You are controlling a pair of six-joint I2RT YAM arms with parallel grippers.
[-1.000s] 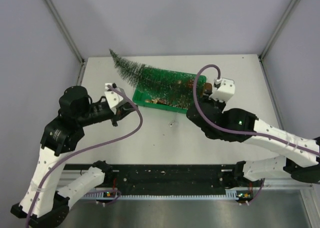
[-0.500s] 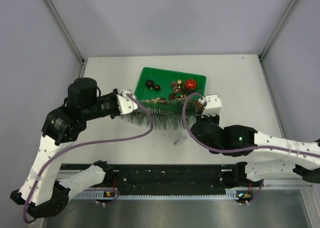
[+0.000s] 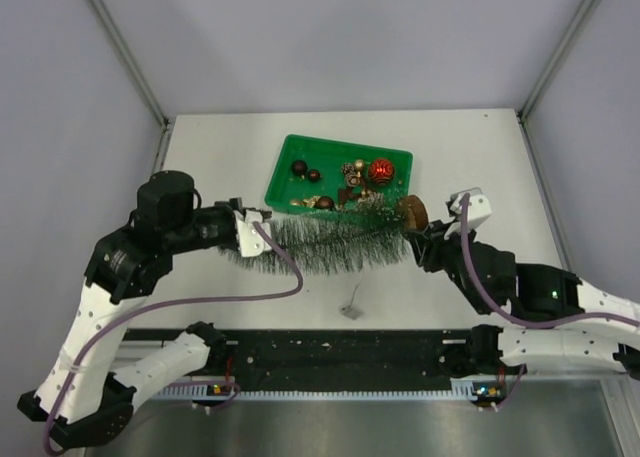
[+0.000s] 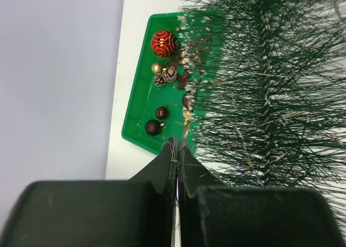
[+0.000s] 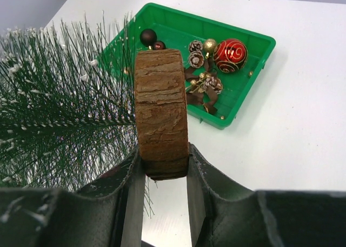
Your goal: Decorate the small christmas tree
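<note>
The small christmas tree (image 3: 330, 239) lies level just in front of the green tray (image 3: 283, 167), with its tip to the left. My left gripper (image 3: 260, 235) is shut on thin strands at the tip; in the left wrist view (image 4: 177, 144) the jaws are pressed together with bristles (image 4: 265, 95) to the right. My right gripper (image 3: 416, 235) is shut on the tree's round brown bark base (image 5: 161, 117), one finger on each flat side. The tray holds a red bauble (image 3: 381, 169), dark balls, pine cones and gold bits.
A small grey tag hangs from the tree on a thread, over the white table. Grey walls and metal frame posts close in the table on the left, back and right. The tray (image 5: 254, 90) sits just behind the tree.
The tree has come off the tray toward the front. Its base has moved forward with my right gripper, and my left gripper now holds the tip.
</note>
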